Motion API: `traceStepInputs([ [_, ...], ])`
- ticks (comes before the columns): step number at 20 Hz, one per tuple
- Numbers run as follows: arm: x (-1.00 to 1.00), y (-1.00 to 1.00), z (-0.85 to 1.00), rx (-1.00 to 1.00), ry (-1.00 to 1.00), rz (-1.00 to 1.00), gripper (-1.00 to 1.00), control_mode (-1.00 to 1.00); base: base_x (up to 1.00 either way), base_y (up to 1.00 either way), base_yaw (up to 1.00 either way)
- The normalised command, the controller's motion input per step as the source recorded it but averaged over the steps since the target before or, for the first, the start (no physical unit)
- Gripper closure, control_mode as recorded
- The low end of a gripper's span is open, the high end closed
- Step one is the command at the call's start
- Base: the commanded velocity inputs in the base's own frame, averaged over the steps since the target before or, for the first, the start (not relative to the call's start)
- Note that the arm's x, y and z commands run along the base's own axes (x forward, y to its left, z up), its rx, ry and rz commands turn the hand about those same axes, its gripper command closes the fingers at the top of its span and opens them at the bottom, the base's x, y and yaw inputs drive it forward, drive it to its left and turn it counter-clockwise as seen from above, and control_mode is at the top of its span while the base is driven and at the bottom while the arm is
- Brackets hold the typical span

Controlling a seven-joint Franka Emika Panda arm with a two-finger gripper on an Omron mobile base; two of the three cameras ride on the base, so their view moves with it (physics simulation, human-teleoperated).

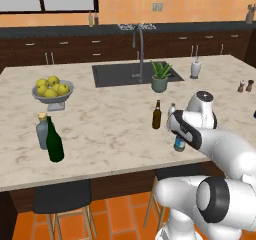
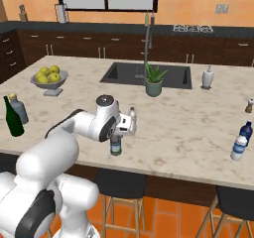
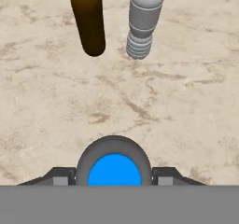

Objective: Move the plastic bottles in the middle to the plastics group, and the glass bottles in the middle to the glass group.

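The blue-capped plastic bottle (image 3: 114, 169) stands on the counter right under my hand, also seen as a bottle (image 1: 179, 144) near the front edge (image 2: 115, 145). My gripper (image 3: 114, 178) is closed on it, one finger on each side of its shoulders. Just beyond stand the brown glass bottle (image 3: 88, 17) (image 1: 157, 115) and the whitish plastic bottle (image 3: 144, 20) (image 1: 172, 108) (image 2: 132, 115). The glass group, a dark green bottle (image 1: 54, 141) (image 2: 14, 118) and a grey-blue bottle (image 1: 42, 129) (image 2: 19, 108), is at the far left. Two plastic bottles (image 2: 240, 147) stand at the far right.
A bowl of yellow fruit (image 1: 52, 90) sits back left. A potted plant (image 1: 160, 78) stands by the sink (image 1: 117, 74) with its faucet (image 1: 140, 49). A white soap dispenser (image 1: 195, 68) and two small shakers (image 1: 245, 86) are on the right. Bar stools (image 1: 62, 196) stand below the counter edge.
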Motion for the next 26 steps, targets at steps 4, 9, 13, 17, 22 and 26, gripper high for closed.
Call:
traceStepInputs([
  [4, -0.02, -0.81, 0.23, -0.03, -0.04, -0.17, 1.00, -1.00, 0.00, 0.00, 0.00],
  [9, 0.05, -0.87, 0.07, -0.07, -0.04, -0.09, 1.00, -1.00, 0.00, 0.00, 0.00],
  [13, 0.20, -0.79, 0.02, -0.17, -0.04, -0.15, 1.00, -1.00, 0.00, 0.00, 0.00],
  [17, 0.31, -0.75, 0.03, -0.14, -0.03, -0.21, 1.00, -1.00, 0.00, 0.00, 0.00],
  [22, 0.29, -0.82, 0.02, -0.01, 0.00, -0.24, 1.00, -1.00, 0.00, 0.00, 0.00],
  [26, 0.24, -0.98, 0.00, 0.00, -0.02, -0.05, 1.00, -1.00, 0.00, 0.00, 0.00],
])
